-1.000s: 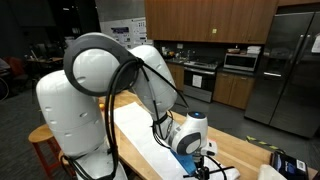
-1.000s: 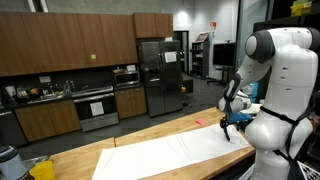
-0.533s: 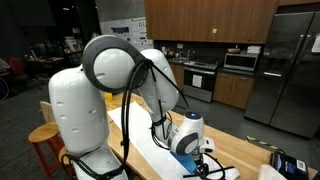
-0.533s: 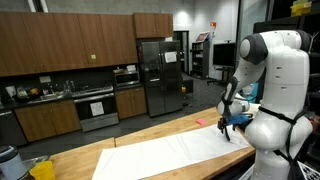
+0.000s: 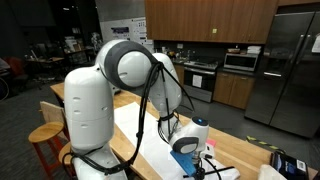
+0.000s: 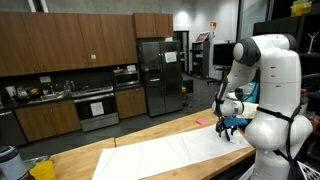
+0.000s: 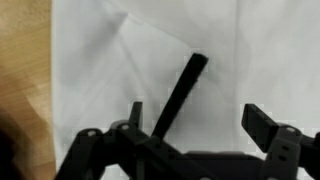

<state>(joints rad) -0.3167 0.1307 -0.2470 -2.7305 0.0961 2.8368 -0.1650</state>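
Note:
In the wrist view my gripper (image 7: 198, 116) is open, its two dark fingers spread wide just above a white sheet (image 7: 240, 60). A slim black stick, like a pen or marker (image 7: 182, 92), lies slanted on the sheet between the fingers, closer to the left one. Nothing is gripped. In both exterior views the gripper (image 5: 205, 162) (image 6: 229, 126) points down, close over the white sheet (image 5: 148, 150) (image 6: 170, 155) on the wooden table (image 6: 120, 143). The pen itself sticks out past the hand in the first of them.
A small red thing (image 6: 197, 123) lies on the wood beside the sheet. A blue and black device (image 5: 285, 163) sits near the table end. A wooden stool (image 5: 45, 140) stands beside the robot base. A yellow item (image 6: 42, 170) and a grey container (image 6: 8, 160) are at the far corner.
The arm's upper joints have swung round over the base. The hand has sunk slightly towards the sheet. The jaws have stayed open.

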